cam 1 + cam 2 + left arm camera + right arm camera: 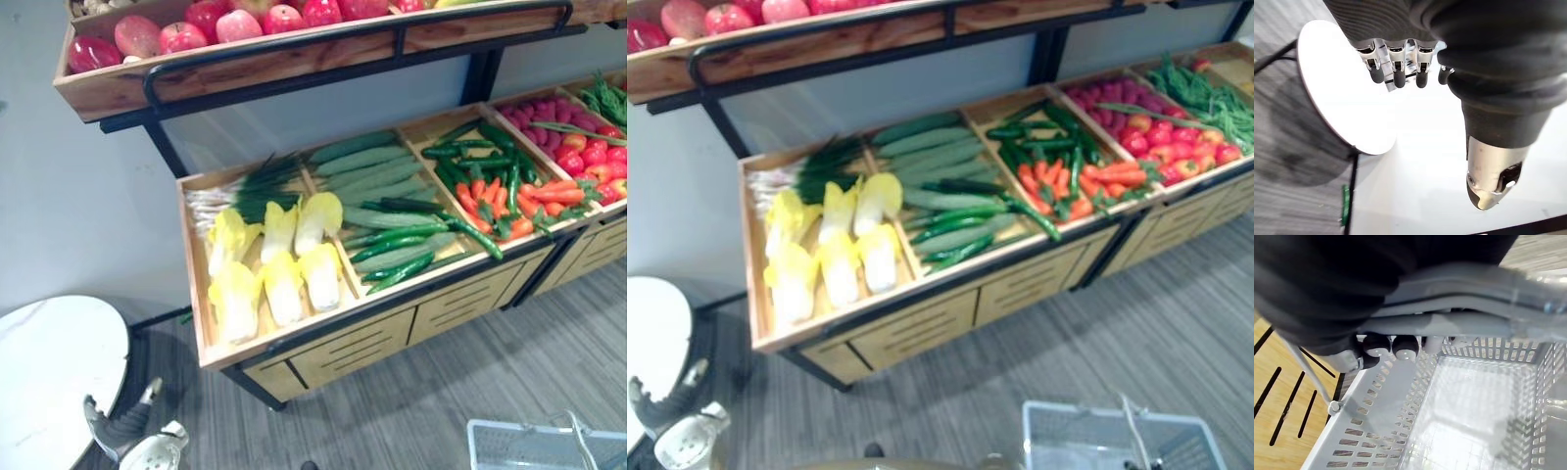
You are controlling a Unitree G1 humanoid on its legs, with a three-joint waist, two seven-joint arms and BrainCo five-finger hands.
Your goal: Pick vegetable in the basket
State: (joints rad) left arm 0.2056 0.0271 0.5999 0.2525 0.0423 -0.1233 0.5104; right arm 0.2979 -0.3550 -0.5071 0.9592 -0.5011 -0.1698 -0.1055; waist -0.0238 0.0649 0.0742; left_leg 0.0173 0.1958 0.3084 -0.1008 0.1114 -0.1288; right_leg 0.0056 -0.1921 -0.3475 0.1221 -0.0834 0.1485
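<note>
**A:** Where does everything sit?

**B:** The right hand has its fingers curled round the grey handle of the basket. The basket hangs empty at 5 o'clock in the head views. The left hand hangs at 7 o'clock with its fingers relaxed and holding nothing, above the white round bench.

**A:** And the vegetables?

**B:** All of them lie on the produce shelf. The pale endives are toward 9 o'clock, the cucumbers at centre, and the chillies and carrots toward 2 o'clock.

**A:** What could go wrong?

**B:** Several things, I judge. The cucumbers are piled on a slope, so pulling one out may send its neighbours rolling toward the front rim. Their skin looks smooth, so a loose pinch could let one slip. The upper shelf overhangs at 12 o'clock, and a high reach might strike it. The left arm could also clip the bench as it rises. The basket is well apart from the shelf and free to swing, so an early release may miss it.
</note>
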